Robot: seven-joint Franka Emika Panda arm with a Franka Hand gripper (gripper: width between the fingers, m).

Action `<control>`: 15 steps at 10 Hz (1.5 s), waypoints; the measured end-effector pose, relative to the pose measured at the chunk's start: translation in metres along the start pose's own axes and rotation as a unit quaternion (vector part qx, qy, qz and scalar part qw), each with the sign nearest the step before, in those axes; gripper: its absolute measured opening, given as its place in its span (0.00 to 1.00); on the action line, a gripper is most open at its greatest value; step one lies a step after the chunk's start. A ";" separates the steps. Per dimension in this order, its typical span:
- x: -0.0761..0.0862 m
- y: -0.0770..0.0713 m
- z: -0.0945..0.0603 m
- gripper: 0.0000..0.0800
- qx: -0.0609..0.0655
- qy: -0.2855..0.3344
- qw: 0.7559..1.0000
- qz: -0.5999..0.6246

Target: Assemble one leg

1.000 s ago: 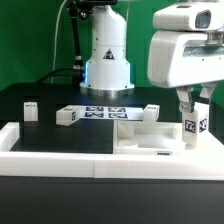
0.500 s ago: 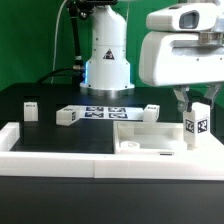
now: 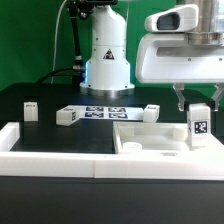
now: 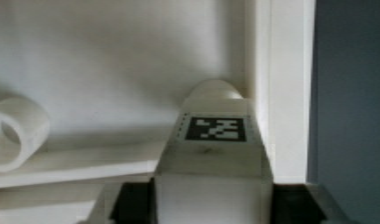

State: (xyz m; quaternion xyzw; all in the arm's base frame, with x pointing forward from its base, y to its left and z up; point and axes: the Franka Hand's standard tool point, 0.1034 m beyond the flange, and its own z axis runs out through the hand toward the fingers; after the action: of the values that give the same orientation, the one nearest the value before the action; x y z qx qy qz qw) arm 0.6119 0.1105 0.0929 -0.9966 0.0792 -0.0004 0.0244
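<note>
My gripper point(image 3: 198, 103) is shut on the top of a leg point(image 3: 198, 125), a small white post with a black-and-white tag. The leg stands upright over the right corner of the large flat white panel point(image 3: 150, 138). I cannot tell whether its lower end touches the panel. In the wrist view the leg point(image 4: 213, 150) runs out from between the dark fingers point(image 4: 134, 203) of my gripper point(image 4: 213, 208), tag facing the camera. The panel point(image 4: 116, 90) lies behind it, with a round hole point(image 4: 9, 130) off to one side.
Three more white legs lie on the black table: one point(image 3: 30, 108) at the exterior view's left, one point(image 3: 68, 116) beside the marker board point(image 3: 105, 112), one point(image 3: 150, 110) behind the panel. A white border rail point(image 3: 60, 142) runs along the front. The robot base point(image 3: 107, 60) stands behind.
The wrist housing has turned. The held leg has turned with it, staying upright in about the same place.
</note>
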 end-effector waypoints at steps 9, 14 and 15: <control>-0.003 -0.017 0.001 0.37 0.010 0.001 0.934 0.357; -0.004 -0.018 0.001 0.69 0.013 -0.004 0.925 0.379; -0.005 -0.017 0.001 0.69 0.011 -0.007 0.932 0.362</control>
State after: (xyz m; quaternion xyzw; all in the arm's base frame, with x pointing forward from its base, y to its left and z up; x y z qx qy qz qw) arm 0.6099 0.1284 0.0925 -0.9001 0.4341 0.0143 0.0341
